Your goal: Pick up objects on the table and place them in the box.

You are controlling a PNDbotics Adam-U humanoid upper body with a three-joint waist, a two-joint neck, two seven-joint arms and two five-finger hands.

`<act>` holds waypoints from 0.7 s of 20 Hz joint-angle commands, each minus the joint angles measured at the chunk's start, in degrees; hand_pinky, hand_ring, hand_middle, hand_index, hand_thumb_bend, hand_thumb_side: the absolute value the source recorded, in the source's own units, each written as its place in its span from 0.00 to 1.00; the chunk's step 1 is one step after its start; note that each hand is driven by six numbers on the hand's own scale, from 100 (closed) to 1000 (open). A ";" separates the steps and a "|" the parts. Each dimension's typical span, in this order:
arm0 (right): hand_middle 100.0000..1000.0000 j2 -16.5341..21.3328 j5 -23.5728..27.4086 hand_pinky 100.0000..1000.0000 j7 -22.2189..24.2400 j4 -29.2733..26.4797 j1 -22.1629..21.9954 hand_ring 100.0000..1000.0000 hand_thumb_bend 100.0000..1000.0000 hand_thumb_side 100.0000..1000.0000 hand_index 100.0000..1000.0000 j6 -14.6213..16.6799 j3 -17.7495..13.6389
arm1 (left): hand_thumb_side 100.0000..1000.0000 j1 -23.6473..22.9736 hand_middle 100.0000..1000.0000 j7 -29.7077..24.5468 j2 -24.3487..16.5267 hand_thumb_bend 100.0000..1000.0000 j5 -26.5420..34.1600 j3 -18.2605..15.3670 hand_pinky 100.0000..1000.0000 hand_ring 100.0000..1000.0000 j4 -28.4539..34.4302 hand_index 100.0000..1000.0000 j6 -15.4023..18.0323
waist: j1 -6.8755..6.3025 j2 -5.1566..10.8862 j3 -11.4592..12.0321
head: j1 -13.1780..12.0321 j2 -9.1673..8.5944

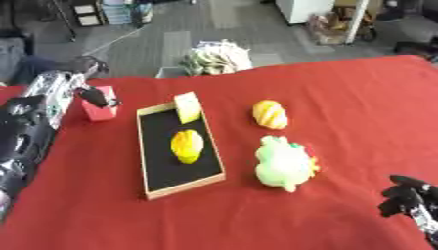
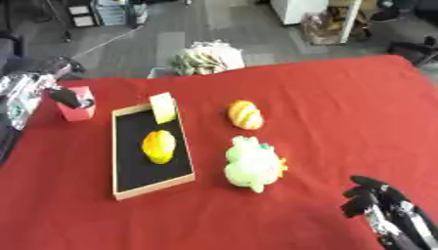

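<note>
The left hand (image 1: 96, 97) is up at the far left of the red-covered counter (image 1: 359, 112), its fingers closed around a small red block (image 1: 100, 110) that sits, or is barely raised, just left of the box's far corner; whether it has cleared the cloth cannot be told. The shallow wooden box (image 1: 147, 151) with a dark floor lies to the block's right. To do this step well, I judge the hand should lift the block high enough to clear the box's low rim, carry it rightward and toward the robot, and lower it onto the bare dark floor at the near end, away from what already lies inside. Counting: one red block in hand; two things in the box, a yellow fruit-like toy (image 1: 186, 145) at mid-floor and a pale yellow wedge (image 1: 188, 107) leaning at the far end; two still out on the counter, an orange-and-yellow striped toy (image 1: 270, 114) and a green plush (image 1: 284, 163) near it. The right hand (image 2: 376, 197) rests idle at the lower right, fingers curled on nothing.
</note>
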State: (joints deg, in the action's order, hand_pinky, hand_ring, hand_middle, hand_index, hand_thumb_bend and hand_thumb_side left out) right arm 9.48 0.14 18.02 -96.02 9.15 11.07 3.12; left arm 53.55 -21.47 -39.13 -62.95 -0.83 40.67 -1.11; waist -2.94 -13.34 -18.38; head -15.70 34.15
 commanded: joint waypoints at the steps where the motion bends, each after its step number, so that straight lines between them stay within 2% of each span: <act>1: 0.57 1.35 0.01 0.51 -0.39 -1.46 0.79 0.53 0.00 0.51 0.80 0.06 -0.53 | 0.27 0.91 0.79 -3.62 -3.20 0.45 0.53 -0.74 0.84 0.78 0.58 0.86 0.16 | -0.97 0.02 0.07 | -0.59 -0.75; 3: 0.57 1.34 -0.03 0.51 -0.36 -1.48 0.80 0.53 0.00 0.52 0.80 0.03 -0.48 | 0.26 0.71 0.79 -3.94 -3.38 0.45 0.18 -0.97 0.84 0.78 0.85 0.86 -0.23 | -1.08 -0.08 0.09 | -0.63 -0.71; 14: 0.57 1.18 -0.09 0.50 -0.41 -1.32 0.77 0.53 0.00 0.52 0.80 -0.09 -0.43 | 0.25 -0.61 0.78 3.96 -2.17 0.45 -3.33 -1.06 0.83 0.77 -0.31 0.85 -2.58 | -1.06 -0.55 -0.06 | -1.08 -0.96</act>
State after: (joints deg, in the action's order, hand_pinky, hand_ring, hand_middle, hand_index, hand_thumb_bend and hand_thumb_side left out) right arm 9.85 0.12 17.72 -96.05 9.39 10.93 2.86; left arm 52.25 -18.52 -39.82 -65.93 -1.42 40.04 -3.57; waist -3.36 -13.85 -18.38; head -16.55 33.93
